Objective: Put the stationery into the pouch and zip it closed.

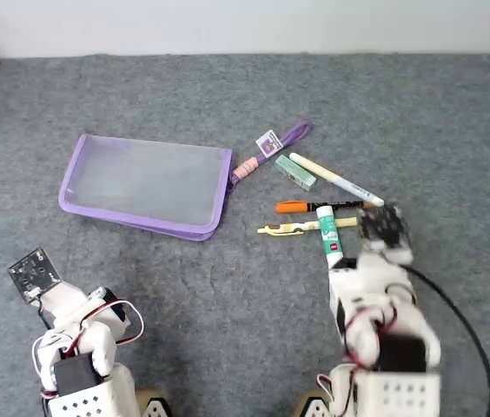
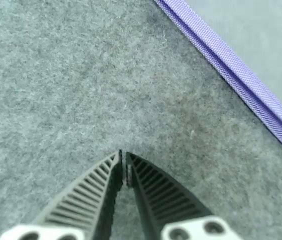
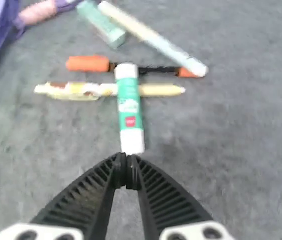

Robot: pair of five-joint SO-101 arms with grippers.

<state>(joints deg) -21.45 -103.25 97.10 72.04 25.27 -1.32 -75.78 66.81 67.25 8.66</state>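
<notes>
A flat purple mesh pouch (image 1: 145, 184) lies left of centre, its strap with a pink band and tag (image 1: 267, 148) trailing right. Right of it lies the stationery: a green-and-white glue stick (image 1: 329, 233) across an orange pen (image 1: 319, 207) and a yellow pen (image 1: 301, 228), plus a cream marker (image 1: 336, 180) and a green eraser (image 1: 295, 172). My right gripper (image 3: 126, 162) is shut and holds nothing, its tips just short of the near end of the glue stick (image 3: 129, 112). My left gripper (image 2: 123, 159) is shut over bare carpet, with the pouch edge (image 2: 241, 80) a short way ahead.
Grey carpet covers the table. The left arm (image 1: 76, 347) stands at the front left, the right arm (image 1: 375, 313) at the front right with a black cable (image 1: 466, 330) beside it. A pale wall runs along the far edge.
</notes>
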